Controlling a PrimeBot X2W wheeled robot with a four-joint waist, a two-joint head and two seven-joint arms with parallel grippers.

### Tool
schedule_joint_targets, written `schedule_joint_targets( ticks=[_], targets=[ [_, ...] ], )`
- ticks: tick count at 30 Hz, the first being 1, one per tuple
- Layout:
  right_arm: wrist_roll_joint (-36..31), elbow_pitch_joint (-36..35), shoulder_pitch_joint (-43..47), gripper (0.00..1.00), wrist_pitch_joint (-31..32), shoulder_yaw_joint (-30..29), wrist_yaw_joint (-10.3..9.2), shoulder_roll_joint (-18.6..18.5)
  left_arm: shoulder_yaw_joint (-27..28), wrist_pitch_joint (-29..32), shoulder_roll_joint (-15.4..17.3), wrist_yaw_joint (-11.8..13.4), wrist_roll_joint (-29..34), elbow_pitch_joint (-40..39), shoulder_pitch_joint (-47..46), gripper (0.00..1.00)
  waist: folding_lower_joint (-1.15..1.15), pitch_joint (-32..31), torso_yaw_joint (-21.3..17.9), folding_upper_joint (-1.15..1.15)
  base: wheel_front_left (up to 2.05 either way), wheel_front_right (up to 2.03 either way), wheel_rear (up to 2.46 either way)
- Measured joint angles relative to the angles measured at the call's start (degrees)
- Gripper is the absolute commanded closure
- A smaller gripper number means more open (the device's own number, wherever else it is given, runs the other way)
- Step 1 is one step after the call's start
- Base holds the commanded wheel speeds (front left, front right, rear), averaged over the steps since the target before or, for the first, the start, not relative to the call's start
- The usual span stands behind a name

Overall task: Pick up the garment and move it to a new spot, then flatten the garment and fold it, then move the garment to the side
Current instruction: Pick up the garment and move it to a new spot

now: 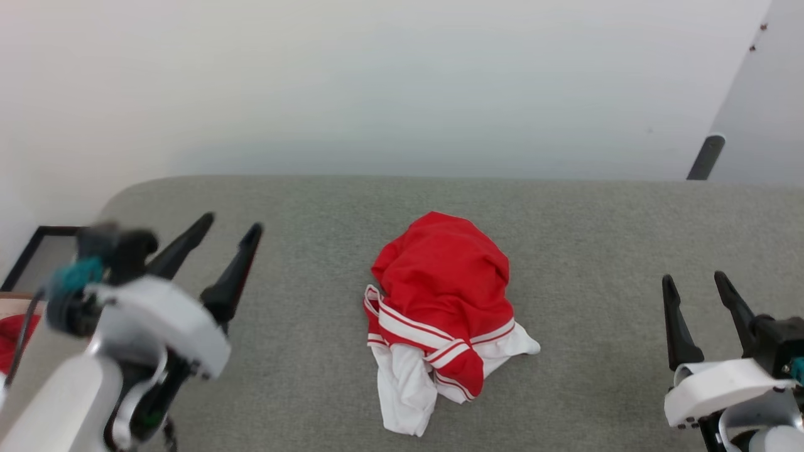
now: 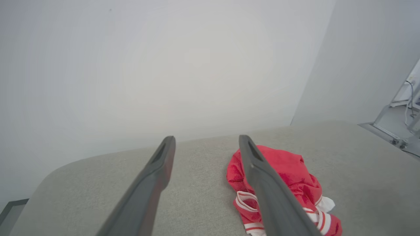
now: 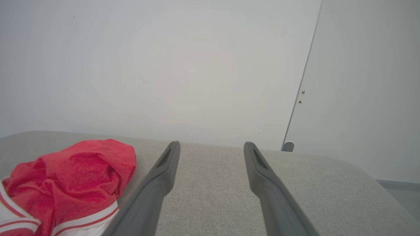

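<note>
The garment [image 1: 443, 301], red with white sleeves and red-and-white striped bands, lies crumpled in a heap in the middle of the grey padded surface [image 1: 597, 251]. My left gripper [image 1: 229, 232] hovers open well to its left, with nothing between the fingers. At the lower right my right gripper [image 1: 694, 285] is open and empty too, well clear of the cloth. The left wrist view has the garment [image 2: 288, 173] partly behind the right finger of my left gripper [image 2: 206, 139]. In the right wrist view the garment [image 3: 72, 177] lies left of my right gripper [image 3: 211, 146].
A white wall [image 1: 377, 88] rises behind the surface's far edge. A dark-framed object [image 1: 34, 254] and a bit of red cloth [image 1: 11, 339] sit off the left edge. A dark post [image 1: 705, 157] stands at the far right. Bare grey surface surrounds the heap.
</note>
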Motion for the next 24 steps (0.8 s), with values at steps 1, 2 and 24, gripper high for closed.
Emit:
schedule_joint_targets(
  ticks=[1, 2, 24],
  targets=[
    [0.2, 0.1, 0.3, 0.0, -0.1, -0.1, -0.01, 0.0, 0.5, -2.1, 0.2, 0.0, 0.6, 0.2, 1.3, 0.0, 0.0, -0.2, 0.3, 0.0, 0.0, 0.0, 0.0],
    [0.2, 0.3, 0.6, 0.0, -0.2, -0.1, -0.01, 0.0, 0.8, -3.8, 0.4, 0.0, 1.1, 0.4, 2.5, 0.0, 0.0, -0.4, 0.5, 0.0, 0.0, 0.0, 0.0],
    [1.1, 1.2, 4.3, 0.0, -2.2, -1.4, -0.01, 0.4, 8.9, -22.6, -1.6, -0.2, 0.7, 5.9, 19.5, 0.0, 0.0, -2.0, 3.5, 0.0, 0.0, 0.0, 0.0]
  ],
)
